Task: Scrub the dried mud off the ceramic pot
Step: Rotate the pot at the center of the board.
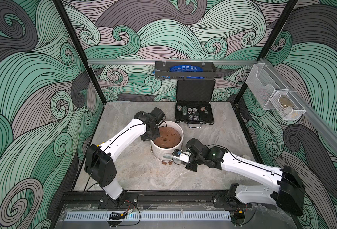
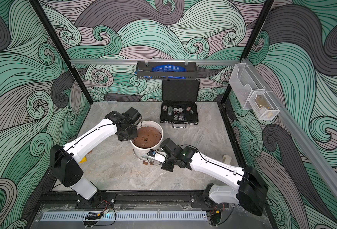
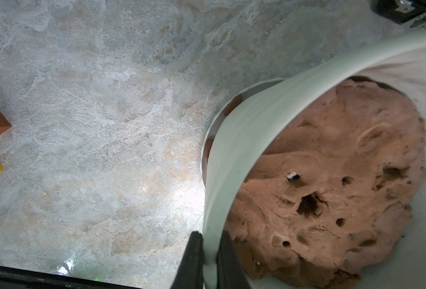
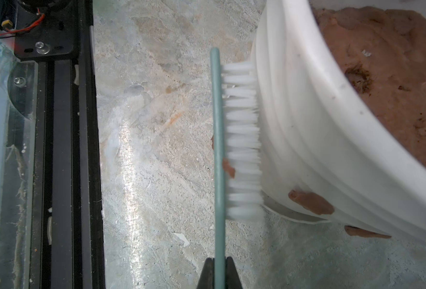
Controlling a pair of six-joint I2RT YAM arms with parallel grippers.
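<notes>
Ceramic pot [image 1: 159,151] is standing mid-worktop [image 1: 124,174], holding a brown soil mound [image 1: 168,136]. The left tool [image 3: 209,247] is pinching its rim, one finger outside and one inside, well apart from the brush [image 4: 218,150]. The right tool [image 4: 219,269] is clamping the brush's green handle, and the white bristles [image 4: 243,140] are pressing low on the ribbed wall. The brush's long axis is running alongside that wall.

Dried mud [image 4: 310,202] is clinging near the base, level with the handle end of the bristle row, where the ceramic pot is curving away from the bristle tips. I judge the coming stroke is calling for the brush to travel round the wall toward the right arm, the nearer one.

Loose lumps [image 1: 164,163] are lying on the worktop beside the base. A blue packet [image 1: 185,68] in the wall rack [image 1: 185,76] is carrying white print, too small to read. No writing is showing on pot or brush.
</notes>
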